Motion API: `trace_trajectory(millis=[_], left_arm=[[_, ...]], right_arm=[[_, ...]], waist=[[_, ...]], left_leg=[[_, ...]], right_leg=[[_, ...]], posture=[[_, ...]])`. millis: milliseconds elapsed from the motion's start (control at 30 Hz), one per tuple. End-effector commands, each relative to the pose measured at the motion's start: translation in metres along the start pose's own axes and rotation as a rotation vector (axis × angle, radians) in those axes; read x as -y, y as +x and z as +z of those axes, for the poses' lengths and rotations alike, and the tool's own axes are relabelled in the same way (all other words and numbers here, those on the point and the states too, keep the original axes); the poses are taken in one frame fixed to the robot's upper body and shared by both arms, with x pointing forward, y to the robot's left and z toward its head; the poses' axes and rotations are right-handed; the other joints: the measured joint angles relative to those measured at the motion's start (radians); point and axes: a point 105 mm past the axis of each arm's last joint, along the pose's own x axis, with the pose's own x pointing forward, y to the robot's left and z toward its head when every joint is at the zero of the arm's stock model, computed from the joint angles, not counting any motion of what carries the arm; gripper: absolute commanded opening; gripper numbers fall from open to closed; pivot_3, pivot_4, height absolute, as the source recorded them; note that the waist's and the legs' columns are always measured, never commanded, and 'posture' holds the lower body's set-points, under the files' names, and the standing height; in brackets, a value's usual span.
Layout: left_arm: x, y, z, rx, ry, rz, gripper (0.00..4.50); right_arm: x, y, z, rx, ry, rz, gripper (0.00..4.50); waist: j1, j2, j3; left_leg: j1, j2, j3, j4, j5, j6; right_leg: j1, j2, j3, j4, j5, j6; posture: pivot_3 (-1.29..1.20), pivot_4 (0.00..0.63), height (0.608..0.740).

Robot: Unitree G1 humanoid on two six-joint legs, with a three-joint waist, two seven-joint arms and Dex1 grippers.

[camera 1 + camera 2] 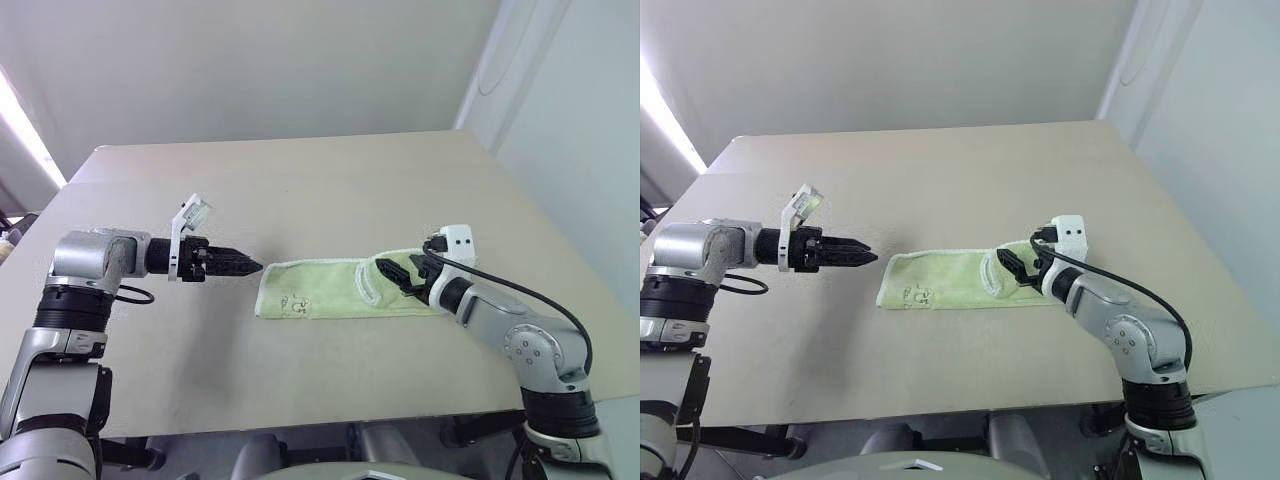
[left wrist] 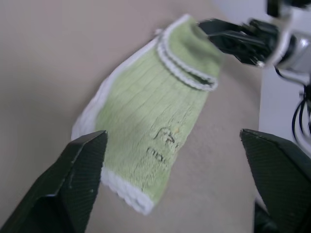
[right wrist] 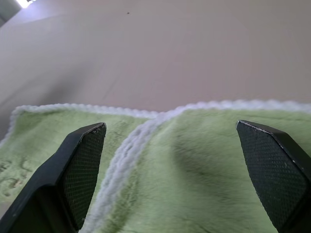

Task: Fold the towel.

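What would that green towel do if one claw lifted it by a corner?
The towel would probably droop and unfold, since it is soft terry lying in a loose fold with one flap over the rest. It looks light, so lifting should be easy. Its fuzzy surface likely grips well instead of slipping, and pushing it would probably bunch it up.

The towel (image 1: 335,290) is soft, ribbed terry cloth with nubby white edging, lying on a smooth matt table (image 1: 320,190).

— Where does the towel (image 1: 335,290) lie?
— On the table (image 1: 330,190), folded into a strip running left to right, nearer the front edge.
— And the grippers?
— The left gripper (image 1: 252,266) sits just left of it; the right gripper (image 1: 392,272) hangs over its right end.
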Motion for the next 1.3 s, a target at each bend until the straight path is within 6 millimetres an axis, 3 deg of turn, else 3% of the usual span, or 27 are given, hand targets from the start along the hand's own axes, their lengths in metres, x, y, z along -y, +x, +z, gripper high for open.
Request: trace_trajectory(millis=[33,200,267,367,467,600,867,1067,1300], left_arm=[[-0.009,0.002,-0.010,-0.061,-0.114,0.093,4.48],[-0.017,0.011,-0.022,-0.126,-0.305,0.144,4.48],[-0.013,0.017,-0.022,-0.128,-0.388,0.120,4.48],[-0.015,0.028,-0.028,-0.155,-0.460,0.130,4.48],[-0.015,0.035,-0.033,-0.180,-0.494,0.132,4.48],[-0.016,0.044,-0.048,-0.260,-0.526,0.162,4.48],[0.003,0.059,-0.032,-0.202,-0.573,0.018,4.48],[0.007,0.064,-0.032,-0.208,-0.559,-0.003,2.48],[0.003,0.052,-0.029,-0.194,-0.550,0.034,0.03]], right_arm=[[-0.010,-0.005,0.013,0.019,0.000,0.072,4.50],[-0.017,-0.018,0.022,0.036,-0.060,0.173,4.50],[-0.017,-0.026,0.028,0.068,-0.183,0.188,4.50],[-0.022,-0.038,0.023,0.034,-0.329,0.261,4.50],[-0.013,-0.039,0.016,-0.004,-0.404,0.243,4.50],[-0.004,-0.036,0.019,0.011,-0.400,0.203,4.50],[0.000,-0.034,0.022,0.041,-0.367,0.161,4.50],[0.000,-0.035,0.020,0.036,-0.366,0.152,4.50],[0.006,-0.036,0.018,0.025,-0.369,0.128,4.50]], waist=[[0.000,0.000,0.000],[0.002,0.000,0.000],[0.003,0.000,0.000],[0.005,-0.001,0.000],[0.000,-0.001,0.000],[0.002,-0.001,0.000],[0.007,-0.002,-0.001],[0.003,-0.002,-0.001],[0.000,-0.002,0.000]], left_leg=[[0.000,0.000,0.000,0.000,0.000,0.000],[0.000,-0.001,-0.001,0.000,0.000,0.000],[0.000,-0.001,-0.001,0.000,0.000,0.000],[0.000,-0.002,-0.001,0.000,0.000,0.000],[0.000,-0.002,-0.001,0.000,0.000,0.000],[0.005,-0.002,-0.001,0.000,0.000,0.000],[0.009,-0.003,0.000,0.000,0.000,0.000],[0.008,-0.003,0.000,0.000,0.000,0.000],[0.009,-0.003,0.000,0.000,0.000,0.000]], right_leg=[[0.000,0.000,0.000,0.000,0.000,0.000],[0.000,0.000,0.000,0.001,0.000,0.000],[0.000,0.000,0.000,0.000,0.000,0.000],[0.000,0.000,0.000,0.000,0.000,0.000],[0.001,0.000,0.001,0.000,0.000,0.000],[0.003,0.000,0.002,0.002,0.000,0.000],[0.007,0.000,0.003,0.001,-0.001,0.000],[0.005,0.000,0.003,0.001,0.000,0.000],[0.005,0.001,0.005,0.003,-0.001,0.000]], posture=[[0.00,0.000,0.712],[0.00,0.000,0.712],[0.00,0.000,0.712],[0.00,0.000,0.712],[0.00,0.000,0.712],[0.00,0.000,0.712],[0.00,0.000,0.712],[0.00,0.000,0.712],[0.00,0.000,0.712]])
